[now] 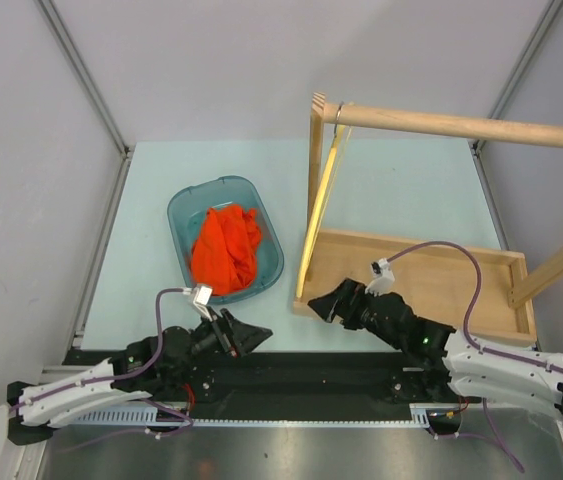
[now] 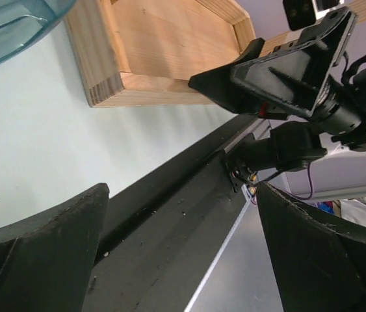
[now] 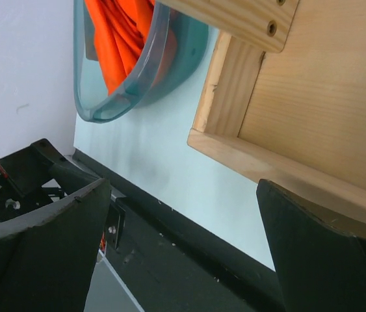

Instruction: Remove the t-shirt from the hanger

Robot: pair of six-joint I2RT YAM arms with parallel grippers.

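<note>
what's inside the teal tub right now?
A crumpled orange t-shirt fills most of the teal tub; bare floor shows along the left and far sides. Anything under the cloth is covered, so I cannot tell what else is there.

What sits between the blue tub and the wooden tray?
Nothing: only a bare strip of pale table separates the tub and the tray, clearest in the right wrist view.

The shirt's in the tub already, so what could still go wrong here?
The right gripper sits at the wooden tray's corner; a careless move could shove it. The hanger hangs loose from the rod, so a jolt might drop it. The left gripper is close; they might collide.
</note>
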